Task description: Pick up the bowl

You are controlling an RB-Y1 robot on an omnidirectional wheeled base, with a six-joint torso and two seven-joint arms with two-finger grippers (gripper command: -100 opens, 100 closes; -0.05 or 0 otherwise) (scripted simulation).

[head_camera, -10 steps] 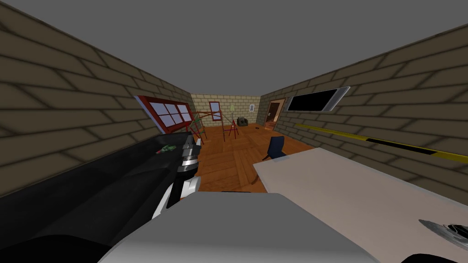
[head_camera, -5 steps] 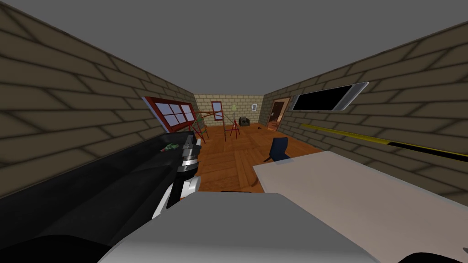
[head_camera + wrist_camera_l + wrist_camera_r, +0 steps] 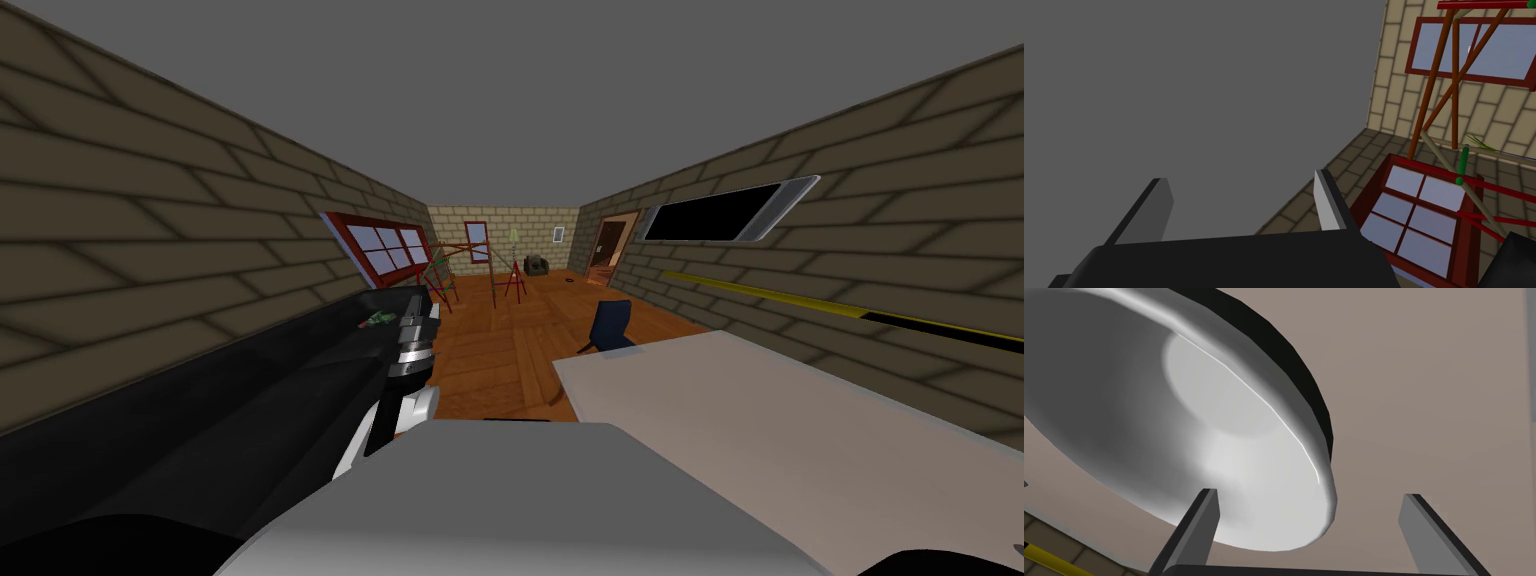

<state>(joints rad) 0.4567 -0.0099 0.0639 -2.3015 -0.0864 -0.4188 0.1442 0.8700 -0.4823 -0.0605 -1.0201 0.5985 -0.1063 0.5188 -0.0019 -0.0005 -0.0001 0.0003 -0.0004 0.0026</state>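
The bowl (image 3: 1189,418) is shallow, pale grey inside with a dark outer side, and rests on the beige table (image 3: 1434,388). My right gripper (image 3: 1309,494) hangs close over it, open. One finger (image 3: 1196,528) stands over the bowl's inside and the other finger (image 3: 1429,533) over bare table, so the near rim lies between them. Nothing is gripped. My left gripper (image 3: 1241,207) is open and empty, raised beside the black counter (image 3: 200,420) on my left.
The beige table (image 3: 760,420) runs along my right and the black counter along my left, with wooden floor between. A blue chair (image 3: 607,325) stands at the table's far end. A small green thing (image 3: 377,320) lies on the counter. Red-framed stands (image 3: 505,275) are at the far wall.
My head camera has swung, so the bowl's edge seen at the lower right a second ago has slid out of the picture. The left arm has not moved.
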